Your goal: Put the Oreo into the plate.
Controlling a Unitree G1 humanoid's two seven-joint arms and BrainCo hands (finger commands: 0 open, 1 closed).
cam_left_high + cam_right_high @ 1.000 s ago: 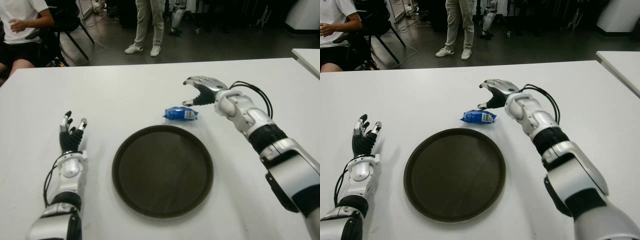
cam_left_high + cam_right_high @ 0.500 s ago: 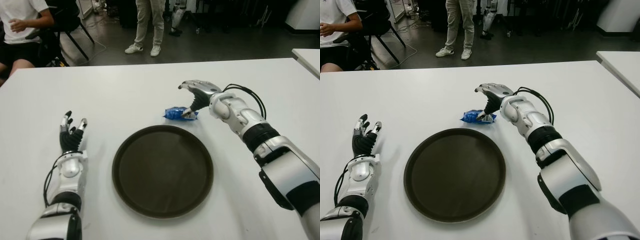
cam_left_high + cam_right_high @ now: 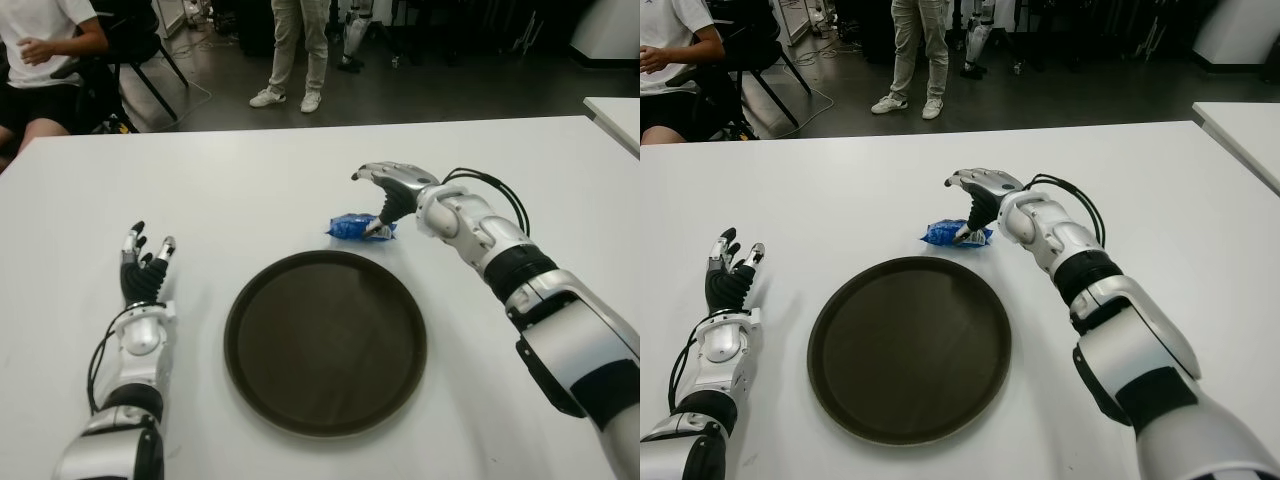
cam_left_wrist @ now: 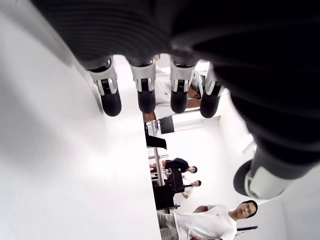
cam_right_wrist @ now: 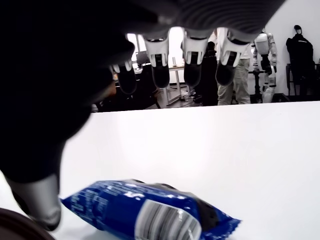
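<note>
One small blue foil Oreo packet (image 3: 361, 228) flat on white counter (image 3: 250, 180), just above upper rim of round dark brown plate (image 3: 325, 340), long axis left to right in the frame. Right hand (image 3: 388, 193) directly over its right end, fingers (image 5: 159, 62) spread, thumb tip down beside the wrapper; not yet closed on it. Clearly the nearer hand. Left hand (image 3: 143, 272) open at lower left, well apart.

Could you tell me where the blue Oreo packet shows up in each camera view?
Left eye view: Oreo packet just beyond the plate, under the right hand.
Right eye view: the same spot.
Left wrist view: not in it.
Right wrist view: low in the picture, below the fingers.
Shared landmark: the plate's dark rim.
</note>
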